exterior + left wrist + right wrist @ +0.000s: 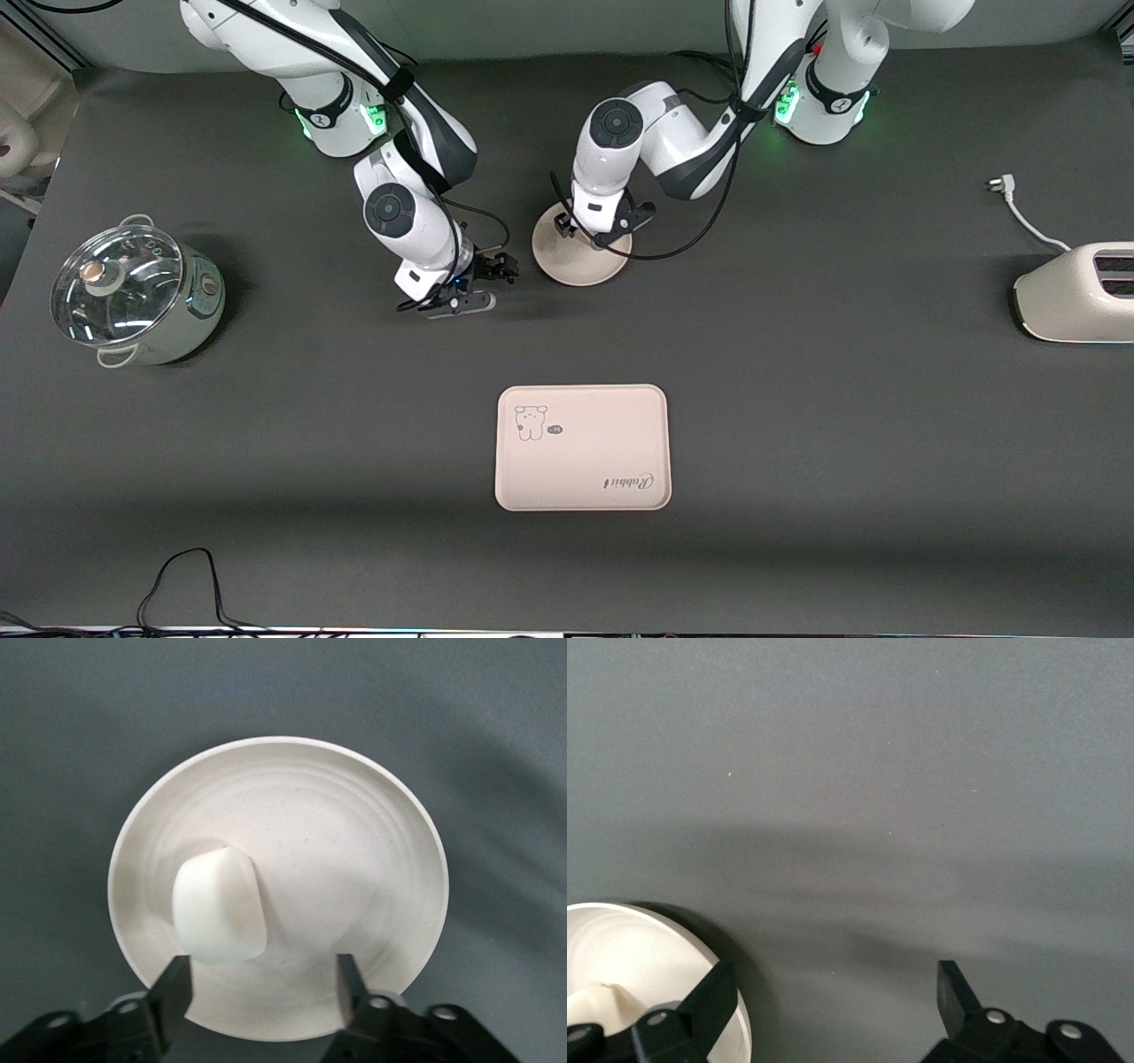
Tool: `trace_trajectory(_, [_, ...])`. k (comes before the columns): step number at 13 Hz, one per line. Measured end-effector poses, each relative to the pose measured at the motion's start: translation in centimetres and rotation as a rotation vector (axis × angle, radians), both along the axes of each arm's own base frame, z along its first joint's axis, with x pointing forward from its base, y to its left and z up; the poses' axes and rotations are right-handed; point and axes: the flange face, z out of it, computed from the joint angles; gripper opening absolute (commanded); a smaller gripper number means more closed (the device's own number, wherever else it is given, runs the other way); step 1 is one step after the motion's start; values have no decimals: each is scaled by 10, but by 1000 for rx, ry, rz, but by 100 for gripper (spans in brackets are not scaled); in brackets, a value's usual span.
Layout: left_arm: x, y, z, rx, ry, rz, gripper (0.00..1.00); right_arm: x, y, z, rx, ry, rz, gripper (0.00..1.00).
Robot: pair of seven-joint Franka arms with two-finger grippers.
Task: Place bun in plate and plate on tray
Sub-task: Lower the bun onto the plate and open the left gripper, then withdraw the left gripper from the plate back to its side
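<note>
Lying nearest the front camera, the cream-beige rectangular tray with rabbit drawing [582, 447] is waiting bare. Farther off, the round cream-beige shallow plate [576, 259] is carrying the small white rounded bun [220, 904], which looks soft and light. The left gripper [264, 990] is hanging over it, fingers apart. The plate looks stiff, smooth, likely slippery; pinching its raised rim seems best. Beside it, the right gripper [833, 999] is hovering spread over bare table.

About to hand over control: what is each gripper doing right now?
Left gripper: open, empty, over the round cream-beige plate where the small white bun lies.
Right gripper: open, empty, over bare table beside the plate.
</note>
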Motion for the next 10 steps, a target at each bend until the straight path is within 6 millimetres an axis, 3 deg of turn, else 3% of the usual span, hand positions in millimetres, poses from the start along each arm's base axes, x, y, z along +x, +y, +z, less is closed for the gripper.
trace_trajectory(3, [7, 4, 4, 5, -6, 21, 99, -2, 3, -2, -1, 3, 5, 100])
trace_trajectory(5, [35, 22, 25, 29, -27, 67, 99, -6, 7, -2, -2, 5, 5, 100])
trace_trajectory(7, [83, 63, 73, 94, -75, 89, 99, -15, 19, -2, -3, 5, 2, 100])
trace_trajectory(10, [167, 160, 181, 169, -96, 29, 99, -40, 45, -5, 8, -9, 12, 100])
